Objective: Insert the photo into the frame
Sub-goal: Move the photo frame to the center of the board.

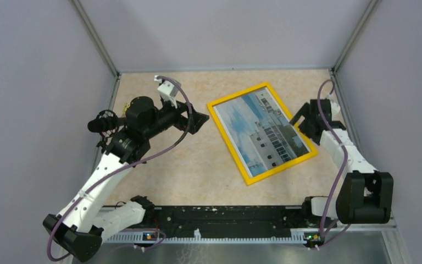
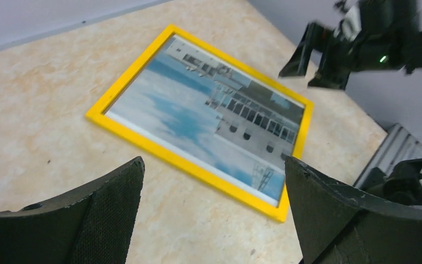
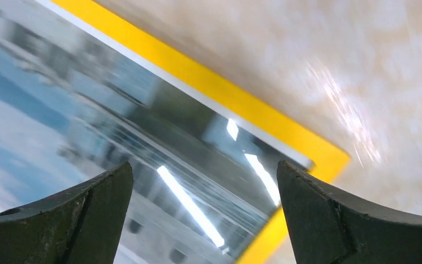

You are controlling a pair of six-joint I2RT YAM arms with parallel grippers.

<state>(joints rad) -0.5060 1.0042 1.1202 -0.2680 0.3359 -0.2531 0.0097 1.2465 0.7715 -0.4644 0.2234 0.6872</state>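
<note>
- The left gripper [image 1: 196, 117] hangs over the table [image 1: 187, 165], just to the left of the frame [image 1: 227, 144]. Its two fingers are spread wide apart and hold nothing. It does not touch the frame. I think it is moving, facing the frame, so it can help if it is needed.
- The frame lies flat in the middle of the table, turned a bit crooked. Its yellow border goes all the way round, and no side is lifted.
- The photo [image 1: 255, 132] is inside that border. I can see the blue sky and the white building facing up. It fills the whole opening and no edge sticks out. Bright stripes of light shine on it in the right wrist view, so I think it sits under glass.
- The right gripper [image 1: 306, 120] is at the right side of the frame, near a corner. Its fingers are wide apart too, with nothing between them. It does not touch the border and just floats above it.
- To me the job looks almost done or done, because the photo sits in its place and both grippers are free.
</note>
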